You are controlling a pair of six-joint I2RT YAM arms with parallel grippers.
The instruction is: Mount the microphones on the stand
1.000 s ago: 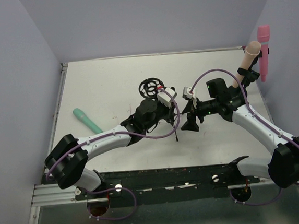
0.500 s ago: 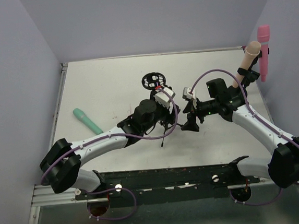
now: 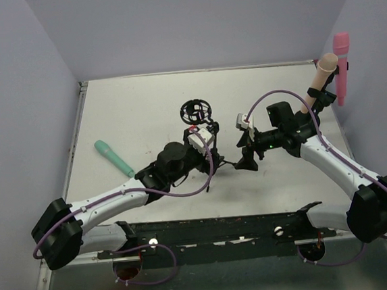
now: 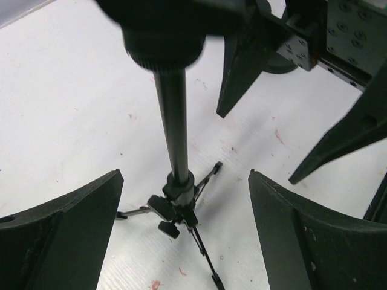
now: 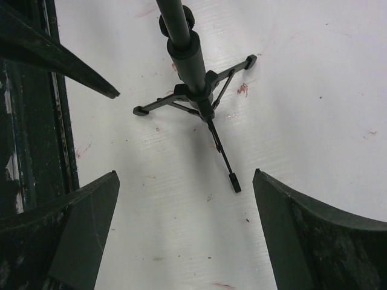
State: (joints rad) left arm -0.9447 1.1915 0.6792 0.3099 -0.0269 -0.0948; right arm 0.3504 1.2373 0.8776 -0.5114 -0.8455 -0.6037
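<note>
The black stand rises mid-table on a small tripod (image 4: 177, 208), its pole (image 4: 174, 121) topped by a ring holder (image 3: 196, 109). My left gripper (image 4: 184, 241) is open, its jaws either side of the pole's foot without touching it; in the top view the left gripper (image 3: 211, 158) sits just left of the stand. My right gripper (image 5: 184, 235) is open over bare table, the tripod (image 5: 195, 96) ahead of it; from above the right gripper (image 3: 246, 156) is just right of the stand. A teal microphone (image 3: 113, 157) lies at the left. The pink microphone (image 3: 342, 64) and the peach microphone (image 3: 323, 74) stand upright in black clips (image 3: 321, 97) at the right edge.
The right gripper's dark fingers (image 4: 239, 66) show at the top of the left wrist view. Purple-grey walls close the white table (image 3: 135, 102) on three sides. A black rail (image 3: 214, 224) with the arm bases runs along the near edge.
My left gripper has opened and let go of the stand's pole, and the left arm has drawn back toward the near left. The right arm has hardly moved.
</note>
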